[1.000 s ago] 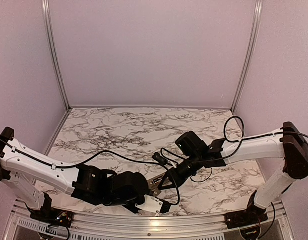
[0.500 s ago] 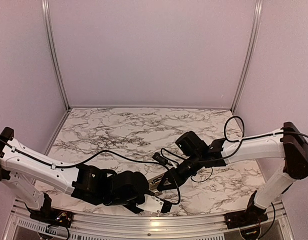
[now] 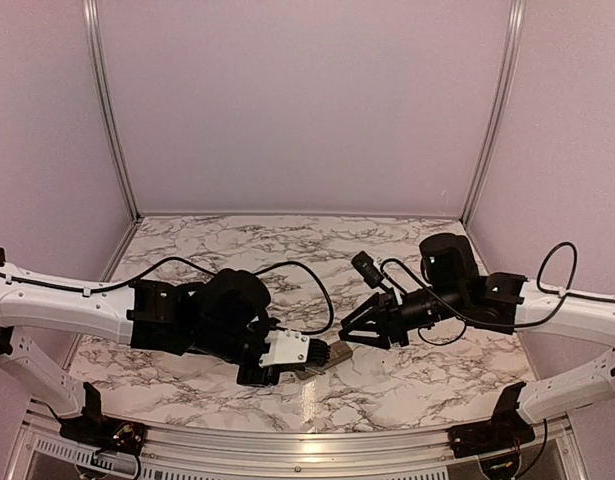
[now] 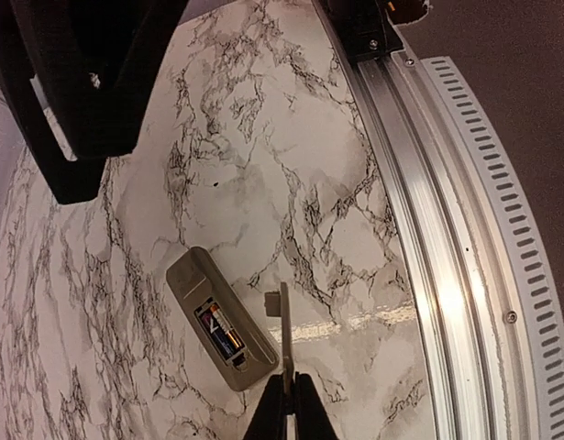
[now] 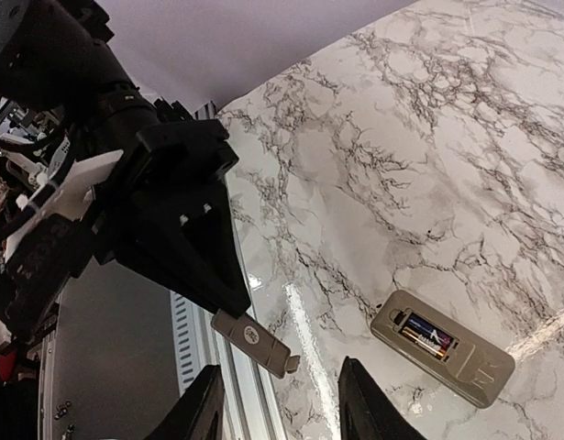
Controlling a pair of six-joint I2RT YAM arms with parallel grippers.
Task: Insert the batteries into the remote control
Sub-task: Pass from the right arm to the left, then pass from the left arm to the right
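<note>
Two pincers: one on each arm, facing each other low over the near side of the counter (image 4: 263, 174).
Left pincer (image 4: 285, 390): fingers pressed together on the end of a thin flat grey cover piece (image 4: 283, 321), which sticks straight out past the tips.
Cover piece, from the right wrist: a pale grey slab with a small round mark, held in the air at a slant (image 5: 252, 339), clear of the handset.
Right pincer (image 5: 278, 365): fingers spread with nothing between them; it is aimed at the free end of the held cover piece.
Gap between the pincers: the top view shows them near each other but apart, with the cover piece pointing toward the right one.
Remote control (image 4: 192, 278): lying flat on the counter with its grey-beige back up, just left of the held cover in the left wrist view, and slanted across the marble pattern.
Batteries (image 4: 220, 330): sitting in the open recess in the remote control's back, dark with an orange-red band. I cannot tell whether there is one cell or two.
Same recess, from the right wrist: the dark cell shows near one end of the handset (image 5: 426, 335).
Counter: white marble pattern with dark veins, and a bright glare streak beside the handset.
Rail (image 4: 419, 229): an aluminium strip along the counter's near edge, with a slotted white strip beyond it.
</note>
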